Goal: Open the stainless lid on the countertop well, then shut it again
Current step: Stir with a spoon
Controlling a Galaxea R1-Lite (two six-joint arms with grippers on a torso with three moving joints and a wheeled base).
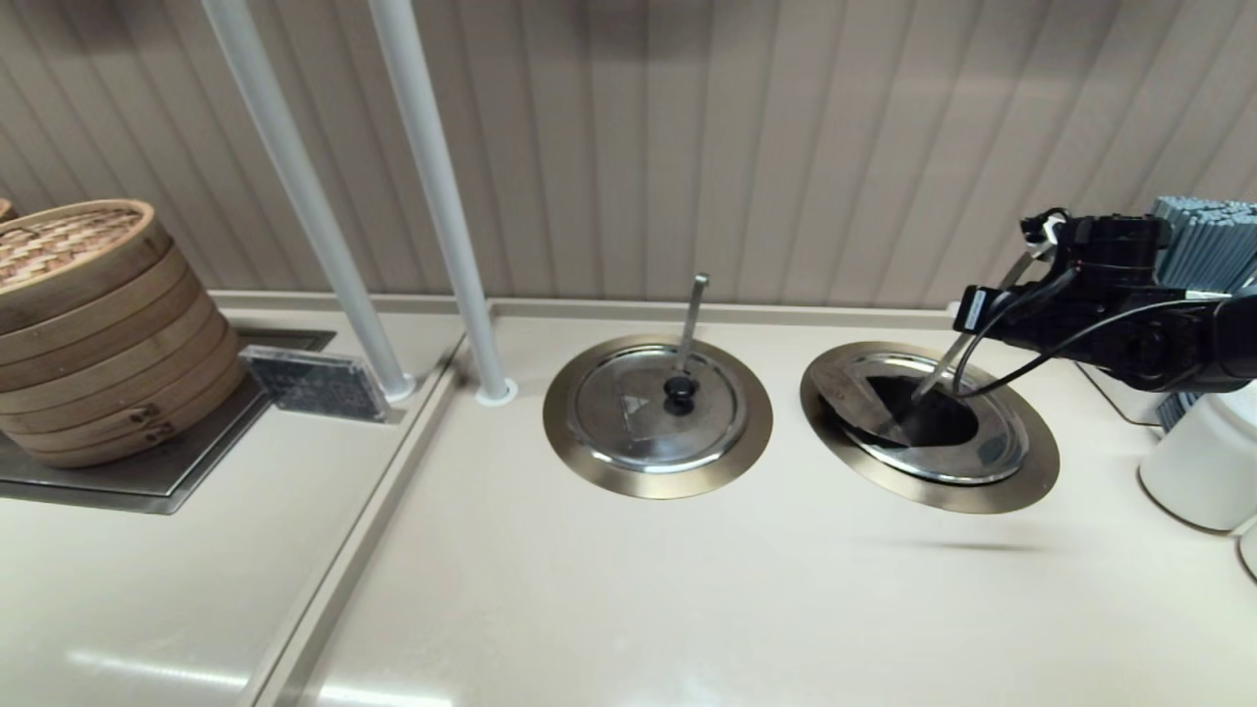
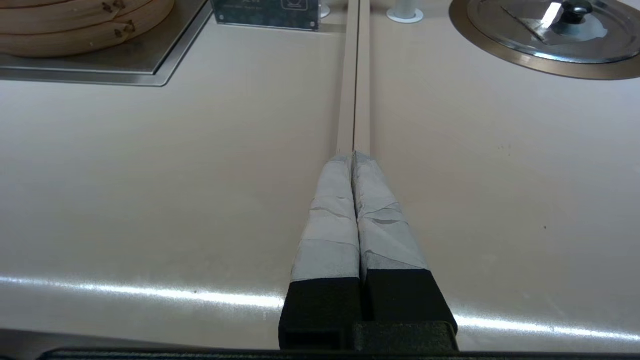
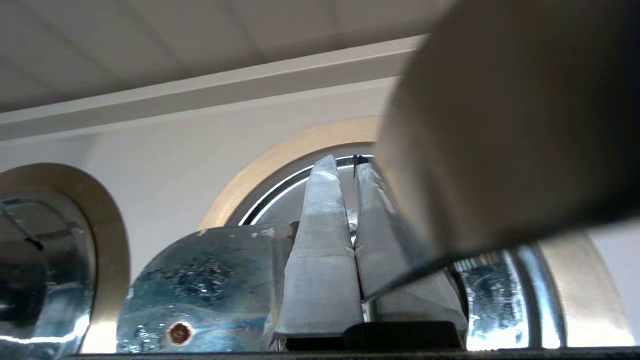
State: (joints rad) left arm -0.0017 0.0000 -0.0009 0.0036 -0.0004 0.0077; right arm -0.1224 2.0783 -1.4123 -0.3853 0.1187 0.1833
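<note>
The stainless lid sits in the countertop well's bronze flange. A large dark patch covers the lid's middle, where the slanting ladle handle enters, and the knob does not show. My right arm reaches in from the right above this well. In the right wrist view my right gripper is shut over the lid rim, with a small dark bit at its tips. The handle is held between its fingers. A wet steel plate with a rivet lies against one finger. My left gripper is shut over the counter seam.
The twin lid with a black knob and an upright ladle handle lies left of the task well. Bamboo steamers stand far left, two white poles at the back. A white container stands under the right arm.
</note>
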